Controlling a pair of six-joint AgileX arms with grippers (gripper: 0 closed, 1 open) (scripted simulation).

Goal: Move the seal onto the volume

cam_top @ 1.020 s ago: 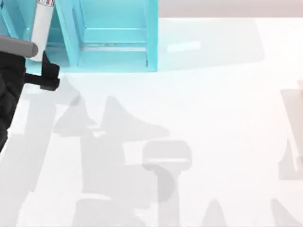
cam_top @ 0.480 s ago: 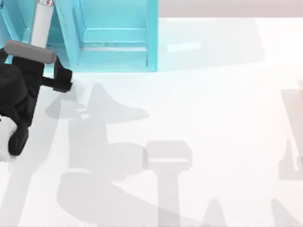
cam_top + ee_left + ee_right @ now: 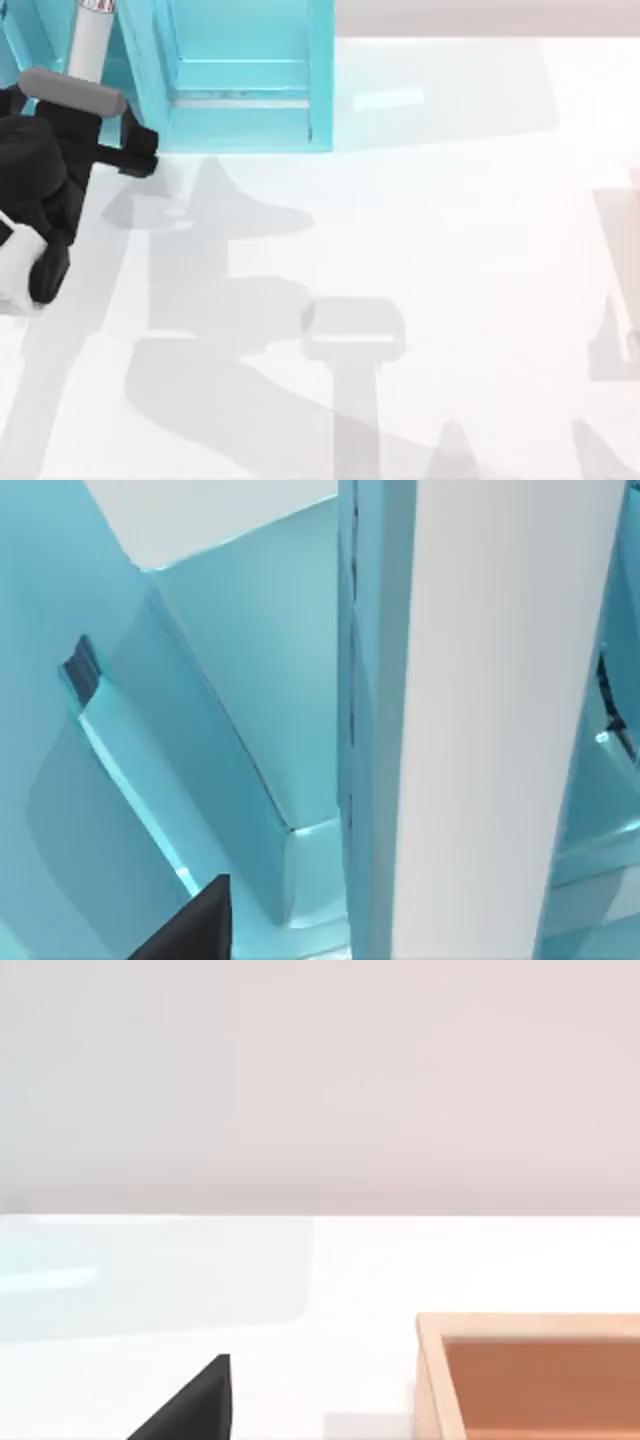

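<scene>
While left arm (image 3: pixel 45 190) nears teal shelf (image 3: pixel 240 80), wooden tray (image 3: pixel 530 1375) appears at right wrist; fingers' state unclear.

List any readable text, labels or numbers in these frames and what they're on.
None can be read.
Red marks near the top of the tall white cylinder, which stands in the teal compartment shelf unit beside the left claw: too blurred to read.
The shelf unit, white table and wooden tray carry no lettering.
</scene>
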